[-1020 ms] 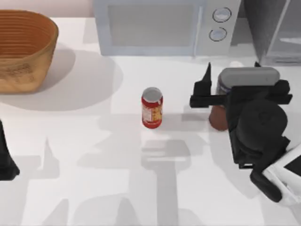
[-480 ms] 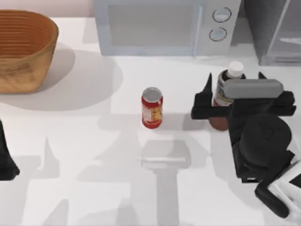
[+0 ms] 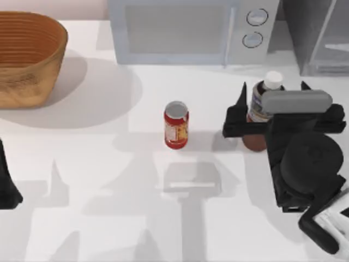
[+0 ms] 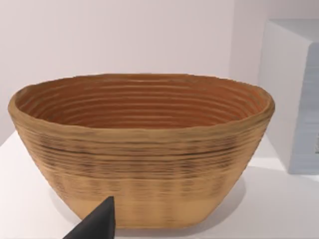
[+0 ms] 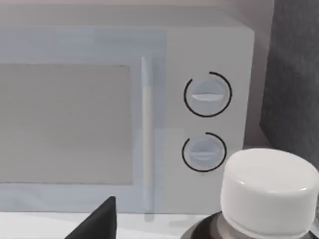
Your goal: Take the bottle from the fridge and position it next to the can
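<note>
Red small cylindrical can (image 3: 176,125) is standing well left of the upright white-capped brown bottle (image 3: 262,109) that my right gripper (image 3: 271,93) is straddling, fingers spread wide.

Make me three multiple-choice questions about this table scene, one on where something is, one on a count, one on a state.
1. Where does the bottle stand?
A. in the basket
B. to the right of the can
C. on top of the microwave

2. How many round knobs does the microwave have?
A. one
B. two
C. four

3. How does the can stand?
A. upright on the table
B. tipped on its side
C. held by the left gripper

Answers: 1 B, the top view shows it right of the can, at the right gripper. 2 B, two knobs, one above the other. 3 A, its silver top faces up.
</note>
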